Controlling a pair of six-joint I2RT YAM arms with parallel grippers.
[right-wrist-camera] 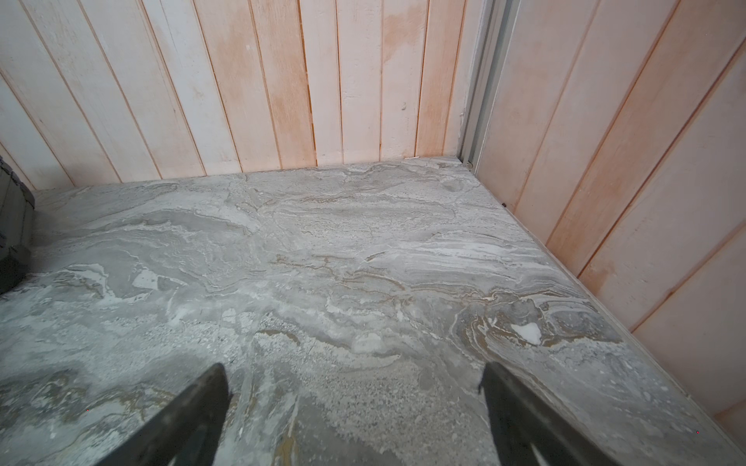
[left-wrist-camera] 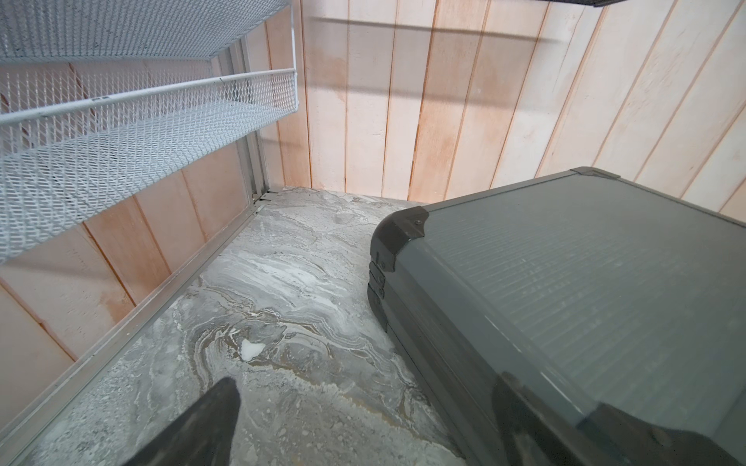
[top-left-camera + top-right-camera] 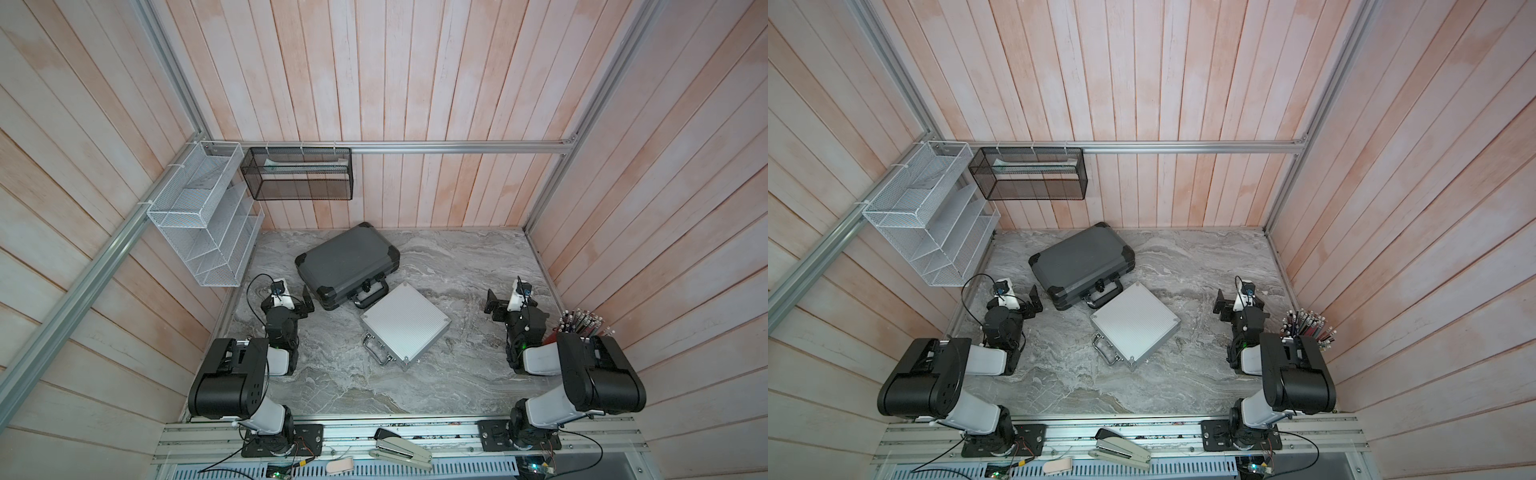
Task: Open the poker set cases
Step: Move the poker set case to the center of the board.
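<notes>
The grey marbled counter [image 3: 457, 266] filled the floor of the wood-panelled booth. On the left wall hung a white wire rack [image 3: 199, 216], and a black mesh basket [image 3: 299, 174] hung from the rail on the back wall.

The larger, dark grey case [image 3: 347, 262] lay flat and closed at the back left of the counter, turned at an angle, its black handle facing the front. In the left wrist view its ribbed lid [image 2: 585, 282] and a black corner cap filled one side.

The smaller silver case [image 3: 405, 322] lay flat and closed near the middle of the counter, also turned at an angle, with its handle toward the front left. Its far corner sat just beside the dark case's handle; whether they touched could not be told. Both top views showed this layout [image 3: 1081, 259] [image 3: 1136, 324].

A grey stapler [image 3: 401, 451] rested on the metal rail at the front. A cup of pencils [image 3: 582, 324] stood by the right wall.

The left claw [image 3: 308, 305] stood spread wide and empty just beside the dark case's near left corner, one finger reaching over the case's edge in the wrist view [image 2: 365, 389]. The right claw [image 3: 492, 305] was likewise spread wide and empty over bare counter [image 1: 354, 373], well apart from both cases.
</notes>
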